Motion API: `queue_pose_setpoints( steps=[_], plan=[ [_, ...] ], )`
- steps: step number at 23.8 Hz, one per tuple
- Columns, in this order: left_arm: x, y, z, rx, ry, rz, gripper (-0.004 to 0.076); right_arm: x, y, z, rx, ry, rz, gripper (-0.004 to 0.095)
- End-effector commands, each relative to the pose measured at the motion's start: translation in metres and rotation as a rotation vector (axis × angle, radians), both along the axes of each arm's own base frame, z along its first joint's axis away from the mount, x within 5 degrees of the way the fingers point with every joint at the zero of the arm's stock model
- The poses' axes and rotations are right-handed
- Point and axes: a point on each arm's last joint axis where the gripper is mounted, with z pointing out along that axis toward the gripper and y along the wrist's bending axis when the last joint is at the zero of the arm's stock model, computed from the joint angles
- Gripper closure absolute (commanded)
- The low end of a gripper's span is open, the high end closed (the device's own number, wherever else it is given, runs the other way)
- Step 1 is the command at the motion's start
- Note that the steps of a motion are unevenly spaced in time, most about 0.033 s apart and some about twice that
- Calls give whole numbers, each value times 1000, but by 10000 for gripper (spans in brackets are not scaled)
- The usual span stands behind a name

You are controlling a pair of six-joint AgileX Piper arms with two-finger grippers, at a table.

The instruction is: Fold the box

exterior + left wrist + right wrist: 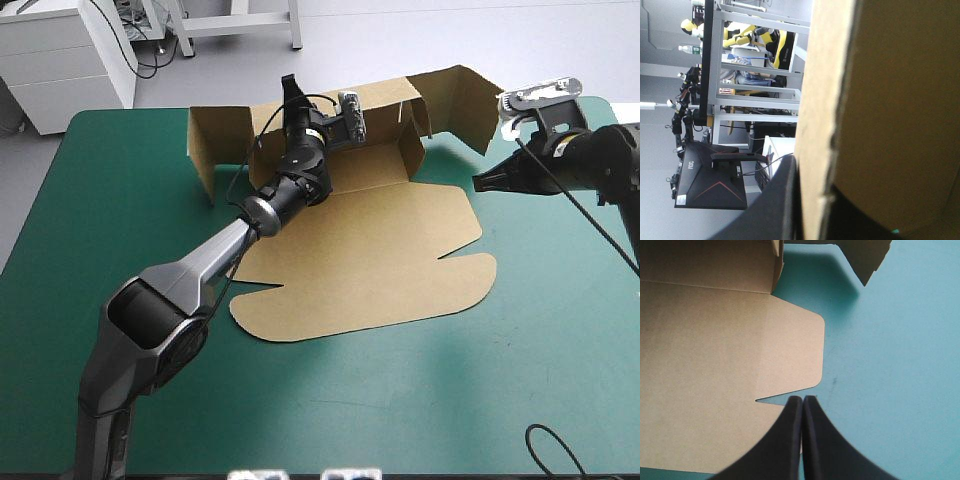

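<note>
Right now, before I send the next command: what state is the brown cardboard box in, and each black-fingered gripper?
brown cardboard box: partly folded, far walls raised, lid panel flat on the teal-green cover.
left gripper: shut on the box's raised far wall.
right gripper: shut, holding nothing, tip at the notch beside the lid's side flap.

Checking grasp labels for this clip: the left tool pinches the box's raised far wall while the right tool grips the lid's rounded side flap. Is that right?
Not quite. The right tool grips nothing: the right wrist view shows it shut and empty, by the flap, over the teal-green cover. The left tool does pinch the box by its raised far wall.
</note>
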Motion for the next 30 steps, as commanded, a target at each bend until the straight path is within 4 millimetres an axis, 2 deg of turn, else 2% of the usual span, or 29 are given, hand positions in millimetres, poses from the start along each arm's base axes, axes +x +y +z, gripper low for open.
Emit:
queue_pose_setpoints(
  steps=[1,4,5,9,12,14,18,21,23,26,29,30],
  plan=[
    [-29,17,81,-148,-135,-14,731,-6,-3,16,8,-94,-11,926],
    [-44,27,109,-193,-166,-31,731,-5,-3,17,19,-105,-15,926],
    [-57,35,128,-185,-176,-53,731,-5,-3,18,19,-109,-15,926],
    [-83,49,157,-183,-147,-121,731,-5,-3,18,22,-108,-18,926],
    [-103,58,175,-125,-116,-191,731,-5,-3,18,32,-106,-28,926],
    [-127,72,194,-47,-104,-251,731,-4,-3,18,34,-116,-28,926],
    [-159,92,214,85,-83,-328,731,-3,-2,23,70,-161,-45,927],
    [-166,92,215,43,-52,-357,731,-6,-2,27,83,-190,-47,927],
    [-161,86,206,31,4,-367,731,-6,0,28,107,-193,-43,927],
    [-147,76,183,60,89,-363,731,-7,0,28,114,-192,-42,927],
    [-128,61,148,111,196,-354,731,-7,0,29,114,-193,-42,927],
    [-125,59,143,111,209,-352,731,-7,0,29,114,-193,-42,927]
  ],
)
